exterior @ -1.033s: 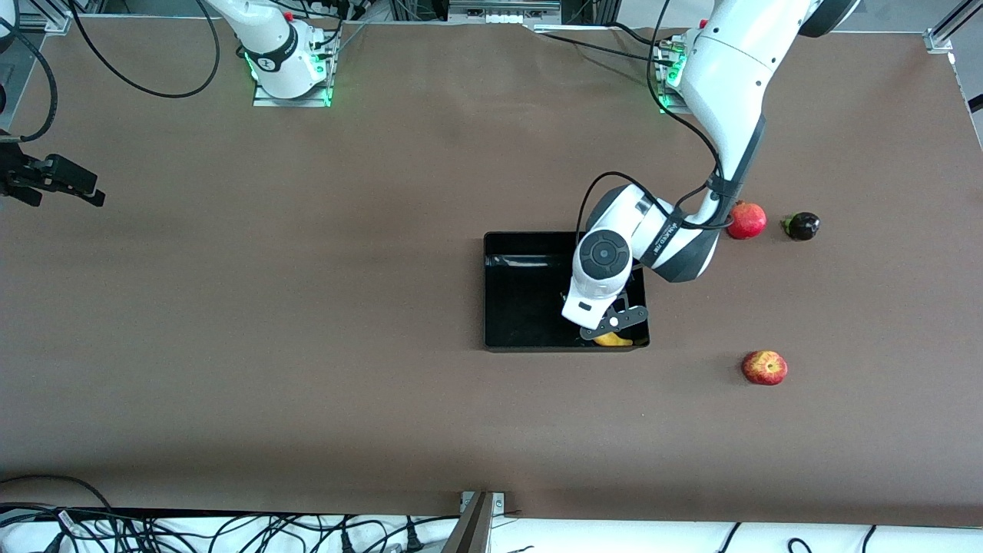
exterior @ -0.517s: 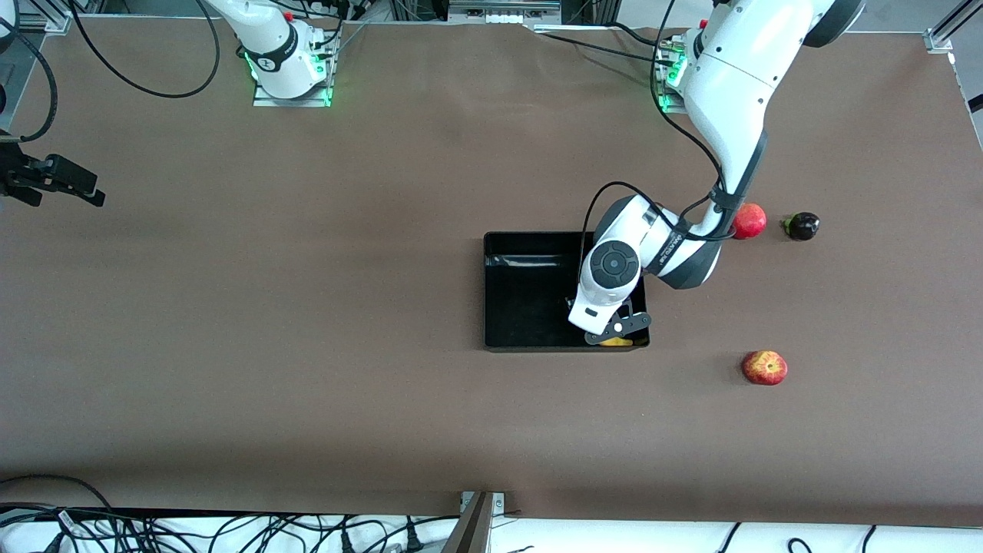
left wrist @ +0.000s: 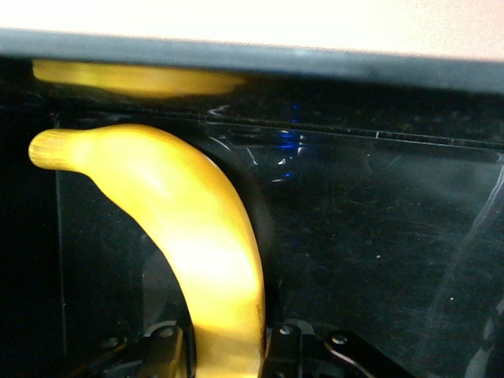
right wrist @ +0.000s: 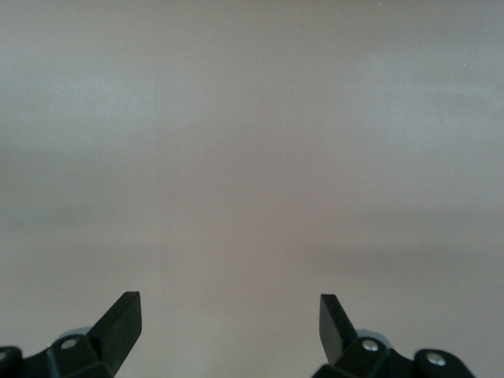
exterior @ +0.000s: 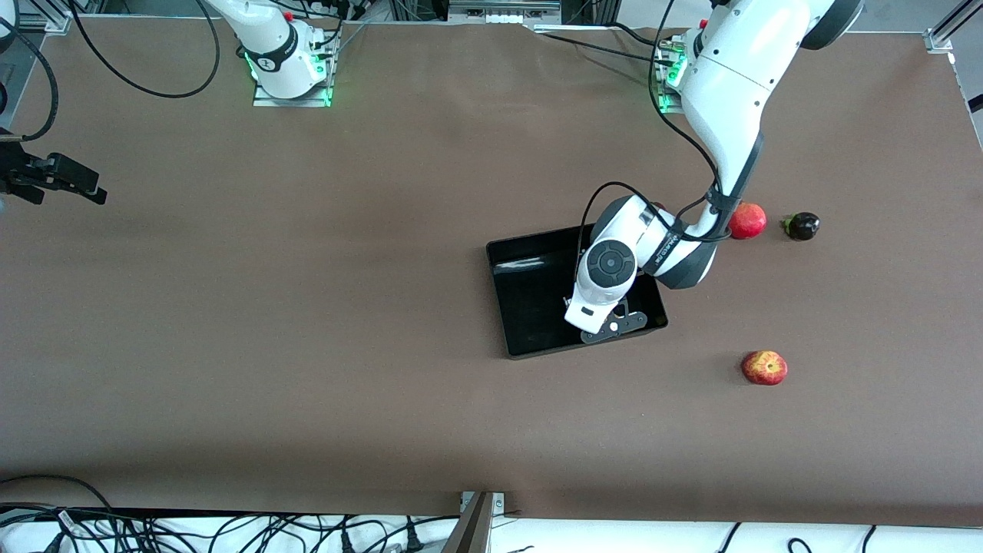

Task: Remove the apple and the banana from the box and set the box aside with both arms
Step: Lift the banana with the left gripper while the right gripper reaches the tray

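Box (exterior: 537, 307) holds banana (left wrist: 197, 244); apple (exterior: 764, 368) outside on table. Left gripper (exterior: 610, 329) inside box, clamped on banana. Right gripper (right wrist: 228, 331) waits, fingers wide.

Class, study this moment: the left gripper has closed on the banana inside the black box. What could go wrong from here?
1. The left gripper grips the banana near one end, so the long free part may swing or slip out on lifting.
2. The banana lies close to the box wall, and the box sits askew; a lift could catch the wall and drag it.
3. The apple lies toward the left arm's end, so the carried banana could knock it.
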